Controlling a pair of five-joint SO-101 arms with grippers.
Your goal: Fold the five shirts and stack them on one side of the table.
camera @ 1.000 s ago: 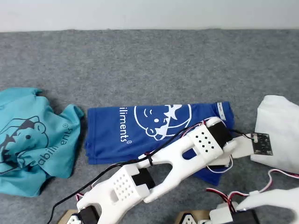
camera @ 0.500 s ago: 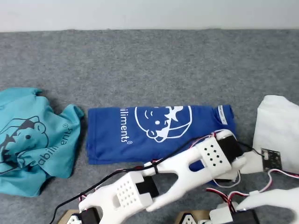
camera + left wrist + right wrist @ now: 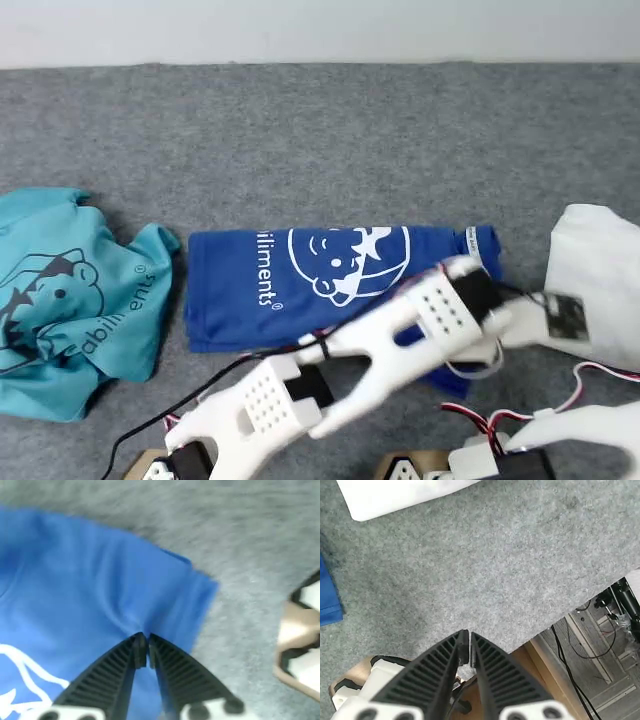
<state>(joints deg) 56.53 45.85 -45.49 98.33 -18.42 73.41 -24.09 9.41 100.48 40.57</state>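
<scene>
R gripper [image 3: 466, 652] over near table edge, jaws pressed together, nothing btwn. L gripper [image 3: 142, 647] pinching blue shirt [image 3: 300, 285] near its right-end corner, cloth puckered. Blue shirt folded, mid grey mat [image 3: 320, 140]. Teal shirt [image 3: 70, 290] crumpled left, white shirt [image 3: 600, 280] right.

Grey felt table cover [image 3: 320, 130], spanning the frame; pale wall strip [image 3: 320, 30], along top edge; wooden table edge [image 3: 547, 672]; black cables [image 3: 570, 640] on floor beyond it.
</scene>
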